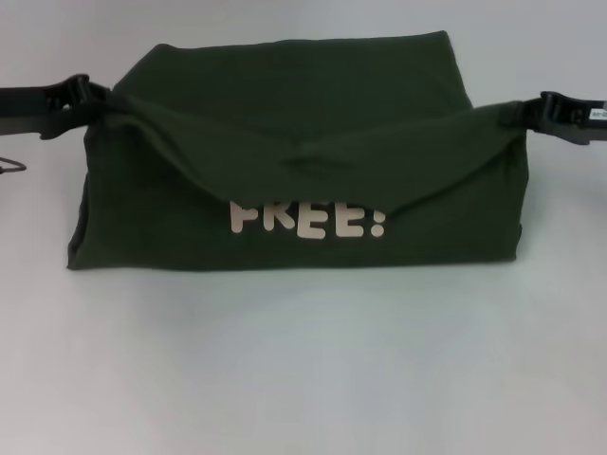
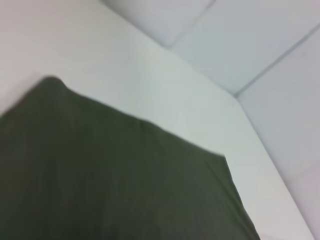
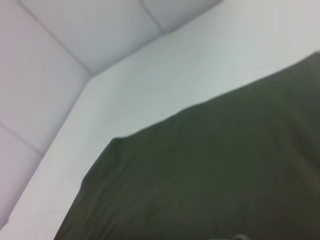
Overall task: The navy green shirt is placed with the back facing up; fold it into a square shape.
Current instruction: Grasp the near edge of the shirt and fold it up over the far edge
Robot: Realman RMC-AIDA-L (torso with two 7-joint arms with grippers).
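The navy green shirt point(image 1: 294, 180) lies partly folded on the white table, cream letters "FREE" point(image 1: 305, 220) showing on its near face. A folded edge sags across the middle between two raised corners. My left gripper point(image 1: 95, 99) is shut on the shirt's left corner, and my right gripper point(image 1: 512, 116) is shut on the right corner, both held above the table. Each wrist view shows dark green cloth against the white table and pale walls: the shirt point(image 2: 110, 180) in the left one and the shirt point(image 3: 210, 175) in the right one, with no fingers visible.
The white table point(image 1: 303, 370) spreads wide in front of the shirt. A thin dark wire-like object point(image 1: 11, 165) sits at the far left edge. Pale wall panels point(image 2: 260, 45) lie beyond the table edge.
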